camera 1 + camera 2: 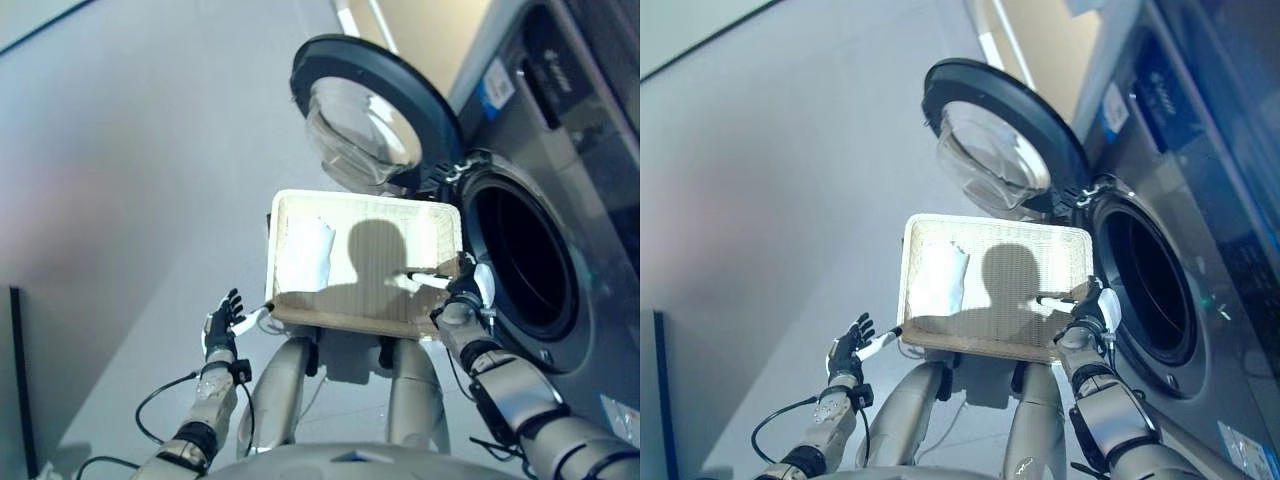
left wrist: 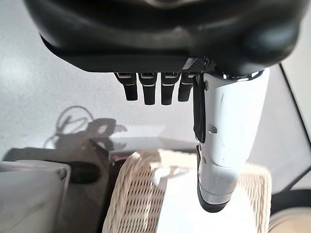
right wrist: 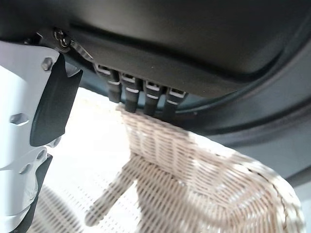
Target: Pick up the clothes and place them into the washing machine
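Note:
A white cloth (image 1: 305,255) lies in the left part of a pale wicker basket (image 1: 350,198) that stands in front of me. To the right is the washing machine, its round drum opening (image 1: 525,260) dark and its glass door (image 1: 365,125) swung wide beyond the basket. My left hand (image 1: 222,322) is open with spread fingers just off the basket's near left corner, touching nothing; its wrist view looks over the basket (image 2: 136,194) and cloth (image 2: 180,213). My right hand (image 1: 465,290) is open at the basket's near right corner, thumb over the inside, fingers (image 3: 146,94) straight at the rim (image 3: 194,160).
The washing machine's grey front (image 1: 590,330) fills the right side, close to the basket's right edge. Grey floor spreads to the left. A dark upright panel (image 1: 20,380) stands at the lower left edge.

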Tool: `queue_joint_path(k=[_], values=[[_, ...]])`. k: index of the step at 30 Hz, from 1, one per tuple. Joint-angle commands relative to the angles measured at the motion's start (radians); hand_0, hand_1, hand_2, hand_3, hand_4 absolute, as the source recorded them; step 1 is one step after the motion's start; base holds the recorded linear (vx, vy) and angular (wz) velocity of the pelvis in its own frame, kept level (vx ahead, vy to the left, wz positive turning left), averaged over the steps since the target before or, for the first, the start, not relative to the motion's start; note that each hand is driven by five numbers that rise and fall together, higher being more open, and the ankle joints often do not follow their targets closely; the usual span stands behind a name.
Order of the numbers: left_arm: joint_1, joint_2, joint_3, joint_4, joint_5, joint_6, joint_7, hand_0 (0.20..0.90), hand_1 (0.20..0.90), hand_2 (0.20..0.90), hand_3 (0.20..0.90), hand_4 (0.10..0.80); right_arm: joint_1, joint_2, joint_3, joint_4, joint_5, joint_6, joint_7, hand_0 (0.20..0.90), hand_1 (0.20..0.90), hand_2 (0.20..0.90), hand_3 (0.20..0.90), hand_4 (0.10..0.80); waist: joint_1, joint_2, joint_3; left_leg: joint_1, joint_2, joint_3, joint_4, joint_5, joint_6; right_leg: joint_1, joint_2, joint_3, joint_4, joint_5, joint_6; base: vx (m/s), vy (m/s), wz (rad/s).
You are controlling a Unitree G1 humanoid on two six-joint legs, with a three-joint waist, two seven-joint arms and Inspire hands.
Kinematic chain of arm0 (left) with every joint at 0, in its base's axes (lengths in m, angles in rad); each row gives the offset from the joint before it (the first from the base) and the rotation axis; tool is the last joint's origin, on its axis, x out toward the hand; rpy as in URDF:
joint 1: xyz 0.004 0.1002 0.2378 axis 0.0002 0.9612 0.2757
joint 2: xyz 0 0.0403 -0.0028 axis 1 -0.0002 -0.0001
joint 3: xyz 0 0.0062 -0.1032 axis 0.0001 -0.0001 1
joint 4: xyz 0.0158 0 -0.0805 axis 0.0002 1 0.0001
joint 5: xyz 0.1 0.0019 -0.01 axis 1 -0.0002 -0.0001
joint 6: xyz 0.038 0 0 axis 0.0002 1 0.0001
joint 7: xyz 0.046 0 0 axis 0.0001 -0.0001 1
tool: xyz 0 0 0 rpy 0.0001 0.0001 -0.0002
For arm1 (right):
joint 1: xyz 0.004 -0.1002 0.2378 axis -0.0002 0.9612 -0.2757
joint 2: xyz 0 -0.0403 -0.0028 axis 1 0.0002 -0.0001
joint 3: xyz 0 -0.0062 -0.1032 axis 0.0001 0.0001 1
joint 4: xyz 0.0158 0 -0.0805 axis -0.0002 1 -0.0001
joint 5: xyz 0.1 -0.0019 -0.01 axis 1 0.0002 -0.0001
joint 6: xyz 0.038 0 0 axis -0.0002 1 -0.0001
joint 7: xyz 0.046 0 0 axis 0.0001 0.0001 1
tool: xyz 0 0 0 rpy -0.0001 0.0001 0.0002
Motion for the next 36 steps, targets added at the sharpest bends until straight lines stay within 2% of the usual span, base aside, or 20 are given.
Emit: queue_joint_path(k=[1,4,7,10,13,18,23,33,36], values=[[-0.021,0.103,0.036,-0.141,0.035,-0.077,0.027,0.9,0.9,0.9,0.9,0.8,-0.07,0.039,0.001,-0.011,0.021,-0.028,-0.009,0.9,0.9,0.9,0.9,0.8,0.052,-0.01,0.025,-0.048,-0.062,0.047,0.03,-0.01,-0.009,0.06,-0.002,-0.02,-0.071,0.02,0.043,0.119,-0.024,0.37],[-0.01,0.118,0.057,-0.225,0.047,-0.087,0.03,0.9,0.9,0.9,0.9,0.8,-0.076,0.044,0.003,-0.006,0.029,-0.031,0.0,0.9,0.9,0.9,0.9,0.8,0.075,-0.025,0.032,-0.058,-0.069,0.028,0.026,-0.005,-0.009,0.062,-0.012,-0.045,-0.063,0.015,0.045,0.082,-0.006,0.32],[-0.022,0.126,0.078,-0.242,0.056,-0.089,0.036,0.9,0.9,0.9,0.9,0.8,-0.089,0.053,0.018,-0.013,0.001,-0.029,-0.016,0.9,0.9,0.9,0.9,0.8,0.095,-0.05,0.033,-0.059,-0.076,0.005,0.02,-0.002,-0.011,0.078,-0.024,-0.075,-0.07,0.01,0.049,0.086,-0.007,0.23],[-0.026,0.133,0.082,-0.231,0.066,-0.091,0.052,0.9,0.9,0.9,0.9,0.8,-0.081,0.068,0.011,-0.03,-0.012,-0.038,-0.049,0.9,0.9,0.9,0.9,0.8,0.099,-0.067,0.032,-0.051,-0.077,-0.005,0.014,0.0,-0.012,0.094,-0.026,-0.087,-0.076,0.011,0.052,0.072,0.005,0.3],[-0.033,0.139,0.077,-0.19,0.074,-0.091,0.08,0.9,0.9,0.9,0.9,0.8,-0.044,0.112,0.015,-0.081,-0.046,-0.051,-0.109,0.9,0.9,0.9,0.9,0.8,0.095,-0.107,0.023,-0.026,-0.079,-0.018,0.003,-0.004,-0.011,0.134,-0.024,-0.104,-0.1,0.014,0.057,0.089,0.007,0.15],[-0.028,0.139,0.07,-0.154,0.072,-0.086,0.078,0.9,0.9,0.9,0.9,0.8,-0.026,0.134,0.032,-0.1,-0.064,-0.045,-0.109,0.9,0.9,0.9,0.9,0.8,0.095,-0.134,0.008,-0.011,-0.087,-0.03,-0.002,-0.009,-0.007,0.162,-0.022,-0.119,-0.118,0.018,0.063,0.056,0.007,0.13],[-0.012,0.142,0.049,-0.185,0.074,-0.089,0.056,0.9,0.9,0.9,0.9,0.8,-0.048,0.129,0.022,-0.075,-0.053,-0.042,-0.122,0.9,0.9,0.9,0.9,0.8,0.113,-0.128,0.012,-0.02,-0.101,-0.05,0.008,-0.009,-0.004,0.164,-0.03,-0.147,-0.112,0.011,0.063,0.027,0.015,0.08],[0.049,0.181,0.084,-0.356,0.083,-0.101,0.032,0.9,0.9,0.9,0.9,0.8,-0.121,0.116,0.02,-0.038,-0.035,-0.04,-0.145,0.9,0.9,0.9,0.9,0.8,0.159,-0.108,0.031,-0.073,-0.119,-0.079,0.045,-0.013,0.0,0.129,-0.048,-0.173,-0.046,-0.02,0.065,0.023,0.004,0.12],[0.038,0.186,0.086,-0.346,0.089,-0.103,0.031,0.9,0.9,0.9,0.9,0.8,-0.138,0.119,0.02,-0.035,-0.024,-0.043,-0.144,0.9,0.9,0.9,0.9,0.8,0.169,-0.109,0.035,-0.083,-0.126,-0.092,0.056,-0.018,0.001,0.125,-0.056,-0.185,-0.026,-0.032,0.065,0.055,-0.016,0.25]])
